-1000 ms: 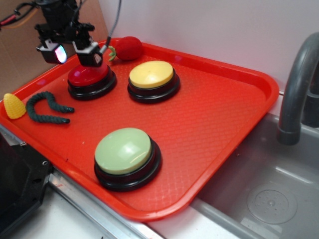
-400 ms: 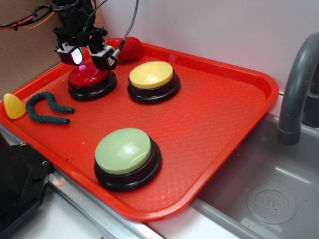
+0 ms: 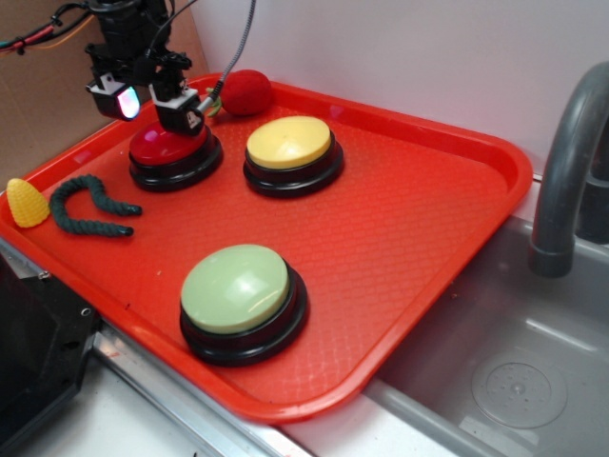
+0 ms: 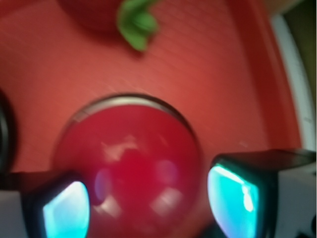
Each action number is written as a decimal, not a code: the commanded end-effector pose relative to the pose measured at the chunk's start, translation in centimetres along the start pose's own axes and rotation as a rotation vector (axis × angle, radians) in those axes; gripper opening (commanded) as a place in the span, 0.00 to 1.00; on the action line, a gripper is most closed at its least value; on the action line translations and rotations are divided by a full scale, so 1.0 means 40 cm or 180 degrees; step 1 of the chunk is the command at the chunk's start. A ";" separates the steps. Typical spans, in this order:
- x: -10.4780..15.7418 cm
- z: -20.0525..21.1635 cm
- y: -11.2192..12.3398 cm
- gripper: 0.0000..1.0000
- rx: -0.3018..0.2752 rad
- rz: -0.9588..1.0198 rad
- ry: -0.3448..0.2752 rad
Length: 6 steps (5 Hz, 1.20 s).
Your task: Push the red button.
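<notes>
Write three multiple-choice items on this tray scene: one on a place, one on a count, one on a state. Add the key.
1. What is the gripper above?
A. yellow button
B. red button
C. green button

2. How many domed buttons sit on the tray?
A. two
B. three
C. four

3. How do the gripper's fingers stand?
A. apart
B. closed together
C. clamped on the rope

Key: B, the red button fills the wrist view between the fingers; B, red, yellow and green; A, a gap shows between the fingers.
</notes>
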<state>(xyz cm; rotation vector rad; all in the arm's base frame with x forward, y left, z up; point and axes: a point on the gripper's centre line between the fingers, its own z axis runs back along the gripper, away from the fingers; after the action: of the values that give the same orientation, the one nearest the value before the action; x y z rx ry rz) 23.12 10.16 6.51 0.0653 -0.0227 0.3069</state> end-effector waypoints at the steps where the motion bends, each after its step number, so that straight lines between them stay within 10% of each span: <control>1: 0.013 0.122 0.019 1.00 0.0012 0.0013 -0.0382; 6: -0.005 0.211 0.017 1.00 -0.0027 0.0024 -0.0519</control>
<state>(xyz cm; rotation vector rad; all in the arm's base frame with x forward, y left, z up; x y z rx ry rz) 22.19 9.40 12.93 0.0620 -0.1031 0.3081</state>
